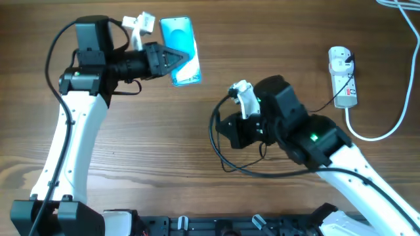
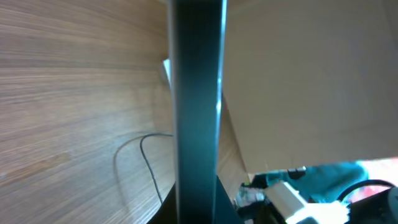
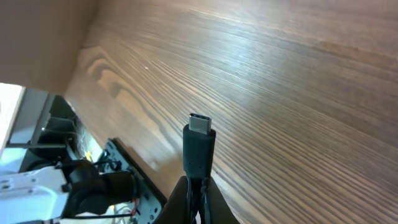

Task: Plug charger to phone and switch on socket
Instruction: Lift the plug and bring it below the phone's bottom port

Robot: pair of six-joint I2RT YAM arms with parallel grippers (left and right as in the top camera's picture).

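Right wrist shows right fingers [image 3: 178,202] clenched on the charger tip [image 3: 199,143], left fingers [image 1: 168,59] clamping the phone [image 1: 180,40]: line them up squarely before pushing.

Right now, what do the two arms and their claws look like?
Both arms have white links and black joint housings. The left arm and right arm each carry a white camera block near the wrist, and black cables loop beside them. A small green light glows on the right arm. The left claw and right claw are black.
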